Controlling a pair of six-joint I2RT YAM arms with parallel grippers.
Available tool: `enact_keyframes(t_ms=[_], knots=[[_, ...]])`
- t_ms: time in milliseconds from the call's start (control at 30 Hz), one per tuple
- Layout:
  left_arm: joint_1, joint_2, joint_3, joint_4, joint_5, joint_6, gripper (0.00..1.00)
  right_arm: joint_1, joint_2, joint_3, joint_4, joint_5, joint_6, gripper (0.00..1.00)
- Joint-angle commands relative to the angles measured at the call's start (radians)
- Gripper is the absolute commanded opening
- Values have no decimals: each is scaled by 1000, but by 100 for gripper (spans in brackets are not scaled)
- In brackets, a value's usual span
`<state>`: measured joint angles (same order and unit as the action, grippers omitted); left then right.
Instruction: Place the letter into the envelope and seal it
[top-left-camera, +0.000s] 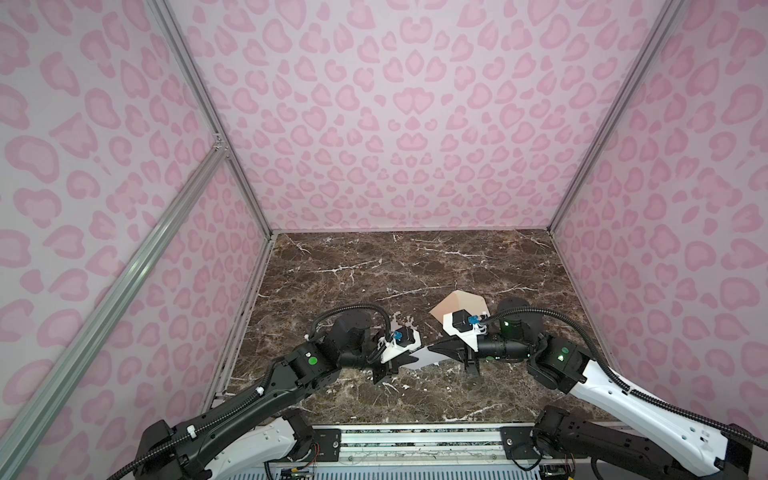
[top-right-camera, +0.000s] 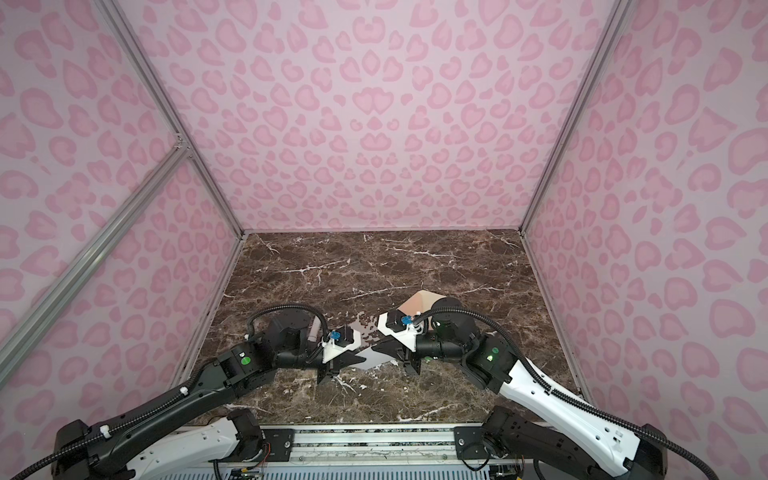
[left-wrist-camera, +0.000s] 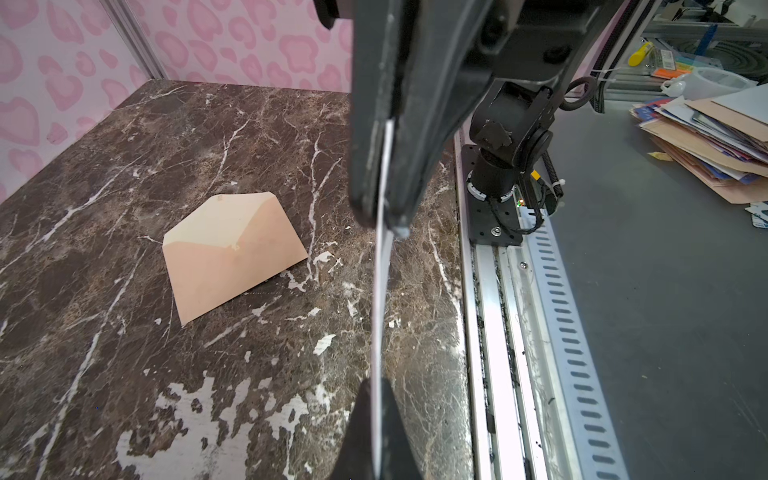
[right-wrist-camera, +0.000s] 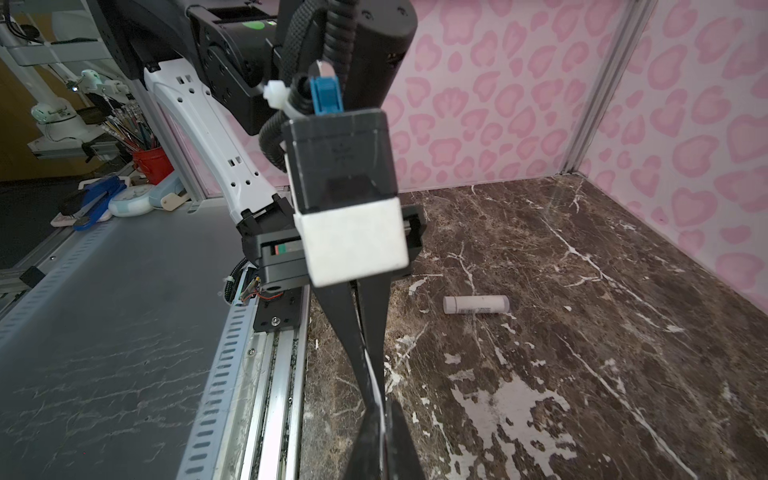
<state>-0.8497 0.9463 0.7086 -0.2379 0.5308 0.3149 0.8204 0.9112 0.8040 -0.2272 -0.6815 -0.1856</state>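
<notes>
Looking through both top views, I saw the letter (top-left-camera: 424, 358) held clear of the marble table (top-left-camera: 374, 270) between the two arms, with its long axis running across from one arm to the other. The left gripper (top-left-camera: 409, 360) was pinched on one short end and the right gripper (top-left-camera: 440, 350) was clamped on the other. The envelope (top-left-camera: 455, 305) lay flat on the table just beyond the right gripper, farther from the arm bases, so the right arm was the nearer one. That arm's wrist housing (top-left-camera: 459, 322) covered the envelope's near part.

In the left wrist view the letter showed only as a thin white edge, running from my own closed jaws to the right gripper's closed jaws. The whole envelope was visible here, well apart from that edge and lying at a slant to it. Its flap was open with the pale inner face up. I judged that its mouth faced away from the card, so the card would have to be brought round, or the envelope turned.

In the right wrist view the letter was again a sliver between shut fingers. The envelope was out of frame, and a white tube (right-wrist-camera: 476, 304) lay on the marble. I could not tell which face of the card was up.
</notes>
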Motion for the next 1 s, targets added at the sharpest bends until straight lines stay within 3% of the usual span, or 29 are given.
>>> enact_keyframes(t_ms=[0, 33, 167, 200, 233, 267, 300, 367, 433, 500, 567, 700, 733, 967], knots=[[1, 5, -1, 16, 2, 3, 4, 5, 13, -11, 60, -21, 18, 4], [1, 3, -2, 15, 2, 3, 4, 12, 20, -15, 71, -23, 23, 0], [1, 3, -2, 17, 1, 2, 4, 41, 50, -19, 95, -26, 33, 1], [1, 1, -2, 20, 2, 2, 4, 47, 56, -19, 102, -16, 37, 15], [1, 0, -2, 19, 1, 2, 4, 52, 62, -19, 101, -12, 38, 16], [1, -1, -2, 20, -1, 2, 4, 56, 69, -15, 98, -13, 34, 12], [1, -3, -2, 19, -1, 2, 4, 59, 73, -10, 94, -13, 31, 2], [1, -7, -2, 19, -2, 1, 4, 61, 82, -9, 95, -13, 30, 0], [1, -8, -3, 19, -3, 1, 4, 63, 86, -3, 84, 9, 28, 37], [0, -11, -5, 18, -4, 2, 4, 64, 82, 5, 62, 32, 13, 44], [1, -13, -5, 17, -4, 1, 4, 63, 70, 12, 38, 58, -5, 39], [1, -14, -3, 17, -4, 2, 4, 58, 44, 23, -9, 123, -38, 4], [1, -13, -3, 17, -4, 1, 4, 53, 36, 25, -11, 128, -45, 0], [1, -18, -1, 11, -2, 4, 4, 5, -5, 21, -17, 131, -50, 0]])
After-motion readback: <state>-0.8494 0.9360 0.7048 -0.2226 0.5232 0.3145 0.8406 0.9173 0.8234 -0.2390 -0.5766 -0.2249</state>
